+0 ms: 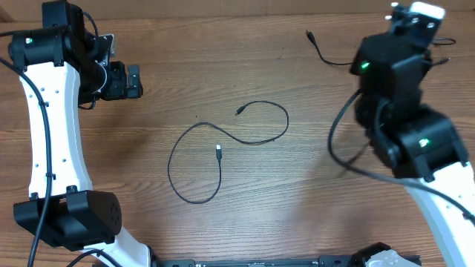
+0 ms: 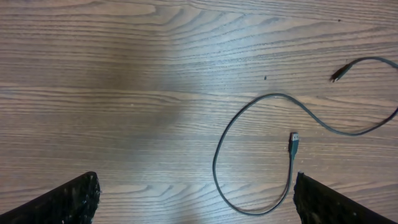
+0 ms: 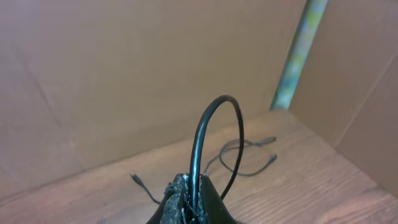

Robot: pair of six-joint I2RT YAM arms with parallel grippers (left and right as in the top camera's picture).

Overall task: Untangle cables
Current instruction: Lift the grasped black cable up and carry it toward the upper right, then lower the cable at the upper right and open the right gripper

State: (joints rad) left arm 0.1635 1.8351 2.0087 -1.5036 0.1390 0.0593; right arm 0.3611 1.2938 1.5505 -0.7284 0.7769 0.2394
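Our left gripper (image 2: pixel 196 198) hangs wide open above a loose cable (image 2: pixel 214 163) at right of frame; our right gripper (image 3: pixel 189 200) pinches a second cable (image 3: pixel 206 121), looped upward.

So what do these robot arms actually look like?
Both the left arm and right arm have white links, bulky black joints (with small green lights visible on the right arm), and thick black cables running alongside. The end effector fingers are black and rough-textured.
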